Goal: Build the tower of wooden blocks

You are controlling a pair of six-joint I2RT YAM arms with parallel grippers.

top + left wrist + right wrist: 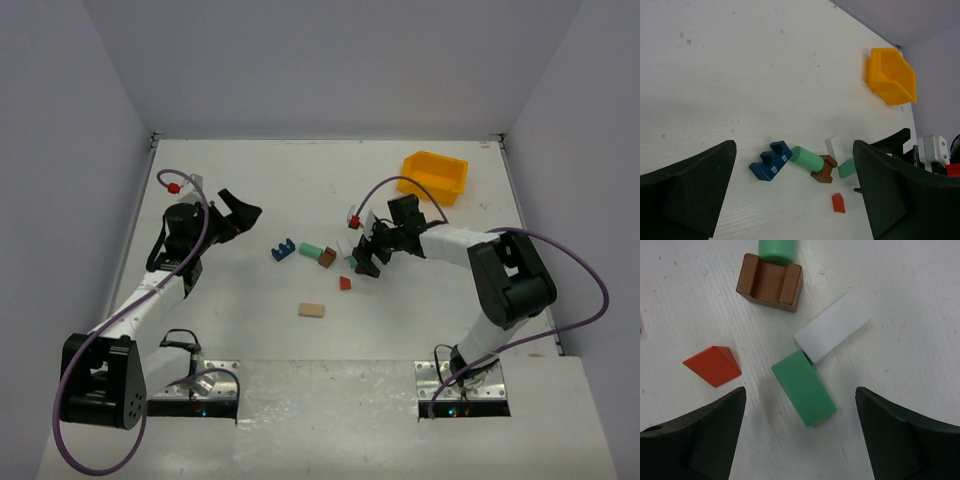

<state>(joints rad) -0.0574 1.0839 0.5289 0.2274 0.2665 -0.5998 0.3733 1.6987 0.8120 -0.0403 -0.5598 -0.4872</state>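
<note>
Right end effector (361, 255) hovers low with its jaws spread wide and holds nothing. A green brick (804, 387) lies flat on the counter (250, 160) between its fingers. The blocks lie unstacked at mid-counter. A white block (832, 333) touches the brick's corner. A brown notched block (770, 282) abuts a green cylinder (777, 249). A red wedge (712, 366) lies apart. A blue block (771, 161) sits beside the cylinder. Left end effector (243, 207) is wide open and empty, well apart from the blocks. A yellow bin (434, 175) stands at the far right.
</note>
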